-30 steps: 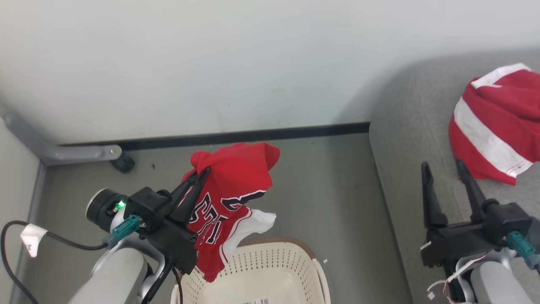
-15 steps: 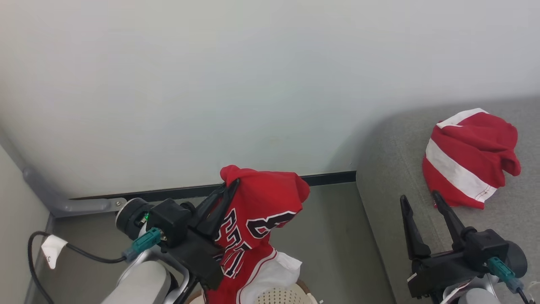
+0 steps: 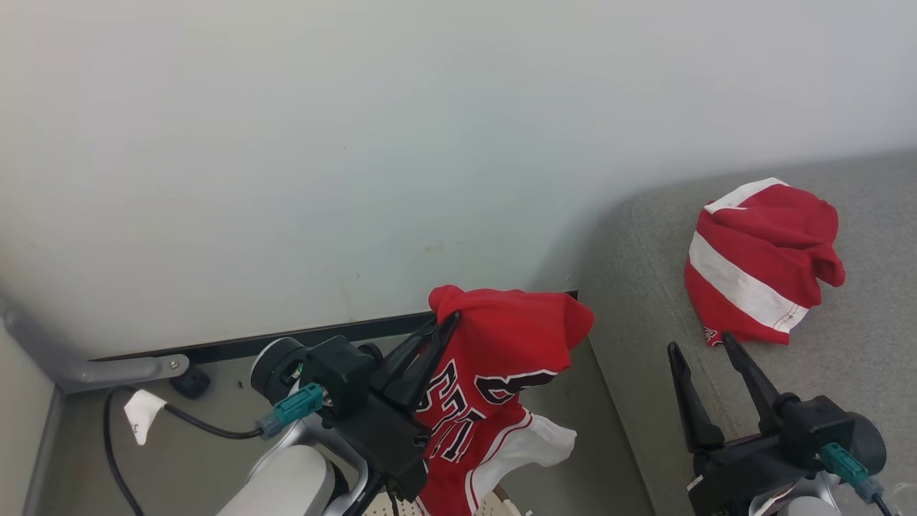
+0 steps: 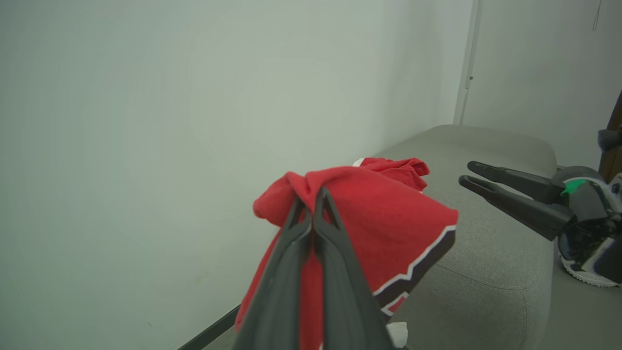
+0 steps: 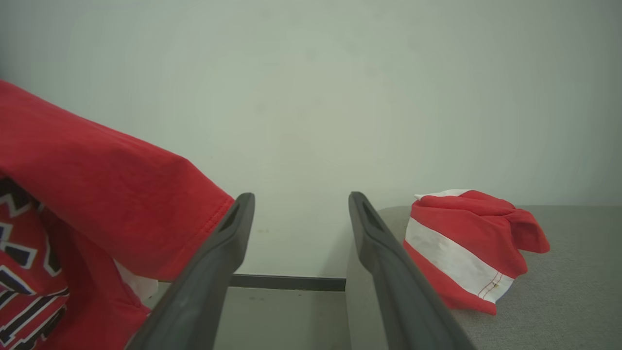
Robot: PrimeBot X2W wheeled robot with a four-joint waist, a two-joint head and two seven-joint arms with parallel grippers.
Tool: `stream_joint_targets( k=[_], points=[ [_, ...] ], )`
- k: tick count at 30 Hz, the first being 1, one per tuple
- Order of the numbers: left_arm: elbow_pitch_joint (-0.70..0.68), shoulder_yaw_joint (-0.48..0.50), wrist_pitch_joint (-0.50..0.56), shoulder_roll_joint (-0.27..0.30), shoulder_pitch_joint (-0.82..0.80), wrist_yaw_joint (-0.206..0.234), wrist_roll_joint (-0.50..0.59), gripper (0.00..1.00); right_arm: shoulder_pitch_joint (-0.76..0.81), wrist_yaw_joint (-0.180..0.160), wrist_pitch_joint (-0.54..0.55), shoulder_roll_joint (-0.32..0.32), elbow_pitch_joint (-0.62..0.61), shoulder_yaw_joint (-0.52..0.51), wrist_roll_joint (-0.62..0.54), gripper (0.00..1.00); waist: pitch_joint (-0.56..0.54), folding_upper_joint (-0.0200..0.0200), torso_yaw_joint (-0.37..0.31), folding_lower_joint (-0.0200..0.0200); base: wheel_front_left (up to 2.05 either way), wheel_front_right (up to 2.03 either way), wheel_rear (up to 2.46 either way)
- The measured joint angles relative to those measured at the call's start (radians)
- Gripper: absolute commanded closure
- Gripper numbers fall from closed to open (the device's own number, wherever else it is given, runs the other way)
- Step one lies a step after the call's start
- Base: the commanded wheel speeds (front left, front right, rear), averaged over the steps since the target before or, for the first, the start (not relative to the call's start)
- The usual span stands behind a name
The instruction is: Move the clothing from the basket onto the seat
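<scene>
My left gripper (image 3: 444, 322) is shut on the bunched top of a red jersey (image 3: 501, 373) with dark numbers and a white hem. The jersey hangs in the air above a sliver of the cream basket (image 3: 503, 506) at the bottom edge. In the left wrist view the shut fingertips (image 4: 311, 199) pinch the red fabric (image 4: 388, 218). A second red garment with a white stripe (image 3: 752, 265) lies on the grey seat (image 3: 645, 287). My right gripper (image 3: 700, 342) stands open over the seat's front part, holding nothing. In the right wrist view my right gripper (image 5: 300, 197) has the striped garment (image 5: 466, 243) to its right.
A pale wall with a black baseboard (image 3: 286, 337) runs behind. A grey bracket (image 3: 107, 369) sits on the floor at the left, and a black cable with a white tag (image 3: 143, 419) hangs from my left arm. The seat's rounded left edge (image 3: 594, 344) stands close to the hanging jersey.
The head camera has tilted up, so the basket has slid almost out of the bottom. My left gripper has carried the jersey rightward, closer to the seat. The right gripper stays open.
</scene>
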Motion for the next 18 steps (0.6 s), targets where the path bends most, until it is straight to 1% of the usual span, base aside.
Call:
stream_joint_targets(
  k=[4,9,12,18],
  points=[
    [-0.002,-0.008,0.014,-0.010,-0.009,0.000,-0.005,1.00,0.008,0.020,0.000,-0.006,0.020,0.021,0.001,0.00,0.004,0.0000,-0.004,0.0000,0.00,0.00,0.00],
    [-0.008,-0.014,0.026,-0.019,-0.026,0.000,-0.008,1.00,-0.006,0.048,0.000,-0.005,0.037,0.095,-0.009,0.00,0.009,0.0000,-0.007,0.0001,0.00,0.00,0.00],
    [-0.008,-0.017,0.034,-0.022,-0.030,0.000,-0.009,1.00,-0.037,0.058,0.000,0.004,0.043,0.148,-0.024,0.00,0.012,0.0001,-0.006,0.0001,0.00,0.00,0.00],
    [-0.008,-0.022,0.044,-0.026,-0.044,0.000,-0.011,1.00,-0.089,0.064,0.000,0.033,0.079,0.231,-0.038,0.00,0.015,0.0000,-0.002,0.0001,0.00,0.00,0.00]
  ],
)
